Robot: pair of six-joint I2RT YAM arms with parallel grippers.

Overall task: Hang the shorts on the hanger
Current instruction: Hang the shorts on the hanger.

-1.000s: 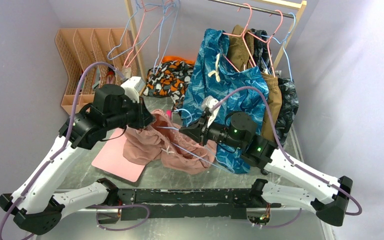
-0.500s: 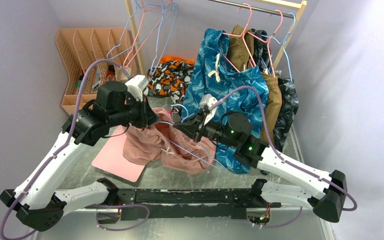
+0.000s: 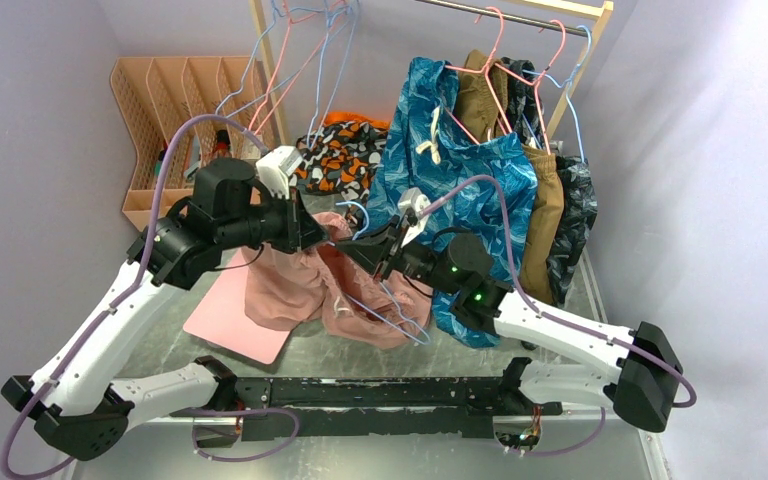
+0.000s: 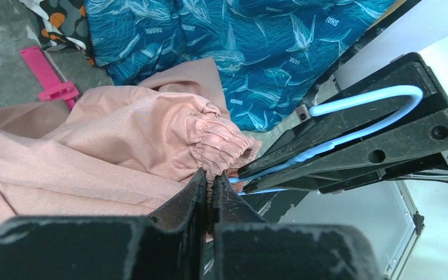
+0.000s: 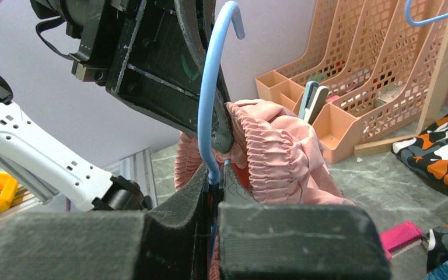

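The salmon shorts [image 3: 295, 285] hang bunched between the two arms above the table. My left gripper [image 3: 317, 236] is shut on their gathered waistband [image 4: 221, 149], lifting it. My right gripper [image 3: 360, 252] is shut on the neck of the light-blue wire hanger [image 5: 210, 116], just below its hook [image 3: 358, 212]. The hanger's triangle [image 3: 395, 318] has its left end inside the open waist of the shorts. In the left wrist view the hook [image 4: 379, 108] lies along the right gripper's fingers, right beside the waistband. In the right wrist view the waistband [image 5: 274, 151] bulges next to the hanger's neck.
A flat pink board [image 3: 235, 310] lies under the shorts at left. A blue patterned garment [image 3: 450, 180] and brown clothes hang on pink hangers from the rail at the back right. An orange file rack [image 3: 175, 110] stands back left. A pink clip [image 4: 55, 76] lies on the table.
Both grippers have risen and moved closer together. The left has carried the waistband right, the right has brought the hanger up and left, so hook and waistband now meet.
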